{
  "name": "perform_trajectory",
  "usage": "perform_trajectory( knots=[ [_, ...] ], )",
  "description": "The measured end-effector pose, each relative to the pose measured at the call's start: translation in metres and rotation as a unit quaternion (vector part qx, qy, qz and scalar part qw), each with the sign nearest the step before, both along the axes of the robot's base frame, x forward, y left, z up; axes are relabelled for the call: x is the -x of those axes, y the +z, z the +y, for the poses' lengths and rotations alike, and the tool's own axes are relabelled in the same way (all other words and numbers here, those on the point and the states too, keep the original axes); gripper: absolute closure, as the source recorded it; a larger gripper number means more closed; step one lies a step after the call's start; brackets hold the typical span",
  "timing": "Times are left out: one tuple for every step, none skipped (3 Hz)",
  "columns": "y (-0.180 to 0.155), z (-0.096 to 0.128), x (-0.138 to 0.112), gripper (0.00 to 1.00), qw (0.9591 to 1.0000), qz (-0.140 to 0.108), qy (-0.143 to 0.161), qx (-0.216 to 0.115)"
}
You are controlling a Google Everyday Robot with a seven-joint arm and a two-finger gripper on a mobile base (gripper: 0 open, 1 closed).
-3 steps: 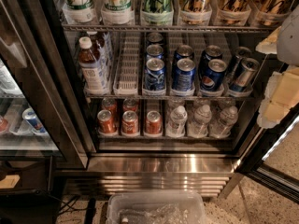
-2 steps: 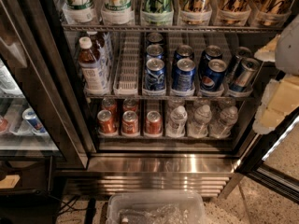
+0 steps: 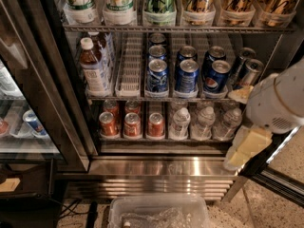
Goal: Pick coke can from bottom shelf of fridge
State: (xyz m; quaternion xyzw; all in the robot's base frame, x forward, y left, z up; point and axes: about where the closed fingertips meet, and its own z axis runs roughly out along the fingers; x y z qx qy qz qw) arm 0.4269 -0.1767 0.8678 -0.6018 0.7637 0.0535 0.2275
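Arm has swung down and left since 1 s ago: gripper (image 3: 243,151) now hangs low at the fridge (image 3: 38,80) opening's right edge, in front of the bottom shelf (image 3: 161,139)'s right end, where before it sat higher by the rack above. Gripper is open. Cans and bottles haven't shifted.

Coke can (image 3: 132,125) stands upright at the bottom shelf's front edge, left half, w/ a like red can close on either side and more red cans behind. It's well apart from the gripper. Water bottles (image 3: 204,122) fill the shelf's right half, between can and gripper.

Rack above: Pepsi cans (image 3: 186,75) in 3 lanes, slotted white lane tray (image 3: 129,65) w/ nothing showing in it, brown-drink bottle (image 3: 92,65) at left end.

Below: steel sill (image 3: 161,167), slatted grille (image 3: 147,190), clear plastic bin (image 3: 156,213) at bottom edge. Neighbouring glass cooler (image 3: 23,127) on left, speckled floor (image 3: 285,175) on right.
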Motion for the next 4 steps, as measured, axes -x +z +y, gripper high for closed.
perform_trajectory(
  knots=[
    [-0.034,0.024,0.0,0.0,0.9992,-0.002,0.024,-0.032],
    [-0.034,0.024,0.0,0.0,0.9992,-0.002,0.024,-0.032],
    [-0.053,0.031,0.0,0.0,0.9991,-0.011,0.016,-0.038],
    [-0.09,0.05,-0.011,0.0,0.9981,-0.025,0.022,-0.052]
  ],
)
